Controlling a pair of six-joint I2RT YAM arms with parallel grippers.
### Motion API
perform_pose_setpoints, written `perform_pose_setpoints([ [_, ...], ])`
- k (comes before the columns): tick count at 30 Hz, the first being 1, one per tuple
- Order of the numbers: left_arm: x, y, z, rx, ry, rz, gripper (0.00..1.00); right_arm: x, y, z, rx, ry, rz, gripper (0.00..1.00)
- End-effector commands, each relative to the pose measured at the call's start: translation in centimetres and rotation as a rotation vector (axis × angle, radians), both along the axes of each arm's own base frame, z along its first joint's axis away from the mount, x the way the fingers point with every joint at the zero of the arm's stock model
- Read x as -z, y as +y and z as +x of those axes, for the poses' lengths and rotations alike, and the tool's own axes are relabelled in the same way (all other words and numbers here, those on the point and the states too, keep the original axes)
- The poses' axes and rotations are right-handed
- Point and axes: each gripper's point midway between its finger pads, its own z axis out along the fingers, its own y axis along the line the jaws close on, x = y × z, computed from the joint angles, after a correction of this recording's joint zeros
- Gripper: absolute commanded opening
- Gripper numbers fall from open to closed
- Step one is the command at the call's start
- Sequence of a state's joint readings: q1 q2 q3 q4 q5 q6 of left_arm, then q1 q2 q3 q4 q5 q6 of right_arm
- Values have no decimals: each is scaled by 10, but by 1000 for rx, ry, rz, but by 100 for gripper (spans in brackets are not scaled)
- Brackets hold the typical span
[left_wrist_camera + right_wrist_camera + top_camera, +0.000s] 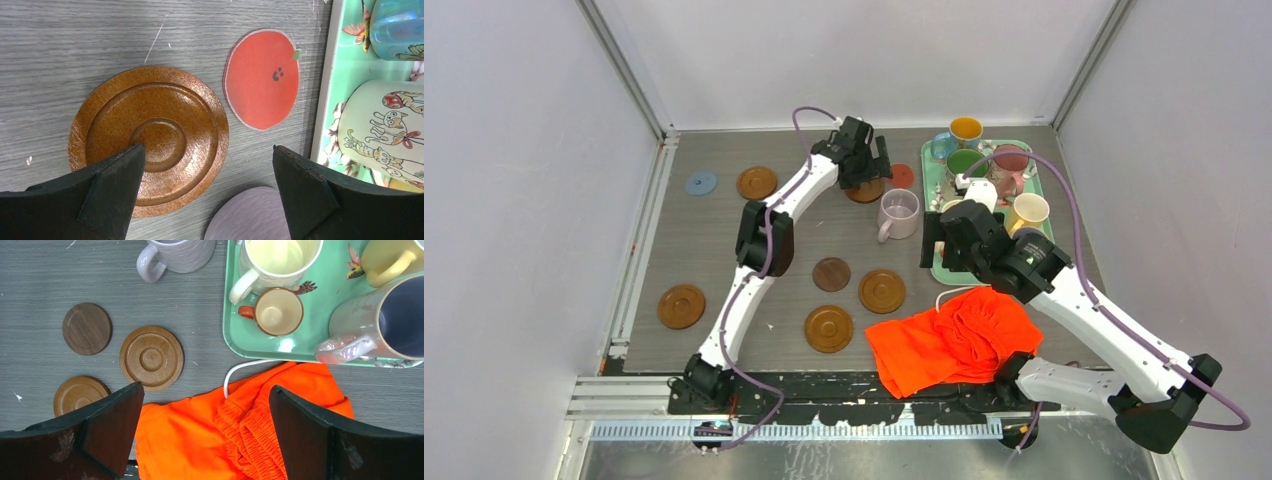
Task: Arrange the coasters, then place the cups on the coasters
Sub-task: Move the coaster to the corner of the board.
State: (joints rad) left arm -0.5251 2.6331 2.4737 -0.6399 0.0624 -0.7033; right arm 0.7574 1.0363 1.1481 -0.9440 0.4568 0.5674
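1. While both arms hang over the grey table (714, 250), the left gripper (207, 150) stands spread wide and empty above a grooved brown coaster (150, 140), one finger over the disc's near edge.
2. The red-orange coaster (262, 80) lies just beside that disc without touching it, close to the rim of the teal tray (325, 100). The lilac mug (898, 214) stands nearby on bare table, on no coaster.
3. The right gripper (205, 390), its jaws equally wide and holding nothing, hovers over a crumpled orange cloth (200, 440). The cloth reaches the tray's near edge, and a white cable (240, 372) loops out from under it.
4. The other cups crowd the tray, among them a cream mug (277, 260), a tiny copper cup (277, 311), a pink-handled mug (385, 325) and a cat-painted mug (385, 130).
5. A dark coaster (87, 328) and two grooved coasters (151, 358) sit in a cluster just left of the cloth.
6. Beyond the left arm, a blue coaster (701, 183) and a brown one (757, 183) lie at the far left, with another brown disc (681, 306) well apart near the left edge.
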Motion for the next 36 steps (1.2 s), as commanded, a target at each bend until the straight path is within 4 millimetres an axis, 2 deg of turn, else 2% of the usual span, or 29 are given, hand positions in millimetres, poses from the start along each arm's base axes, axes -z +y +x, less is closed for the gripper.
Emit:
perform_pose_setpoints([
  [1,-14,-13,5,7,-39,-39,100,-9,-2,0,22,-33,27,100],
  [5,-6,-4,7,-21,-25,-6,100,-9,-3,-1,22,-29,25,100],
  [8,0,13,12,-50,3,-8,100,-10,-5,-2,27,-31,24,100],
  [18,-6,65,25,-106,11,20,100,-9,-4,-1,28,-33,26,100],
  [24,-1,92,24,-131,28,62,100,-7,-1,1,23,-31,26,100],
  [36,4,131,28,-152,49,78,100,-6,2,3,17,-30,30,100],
])
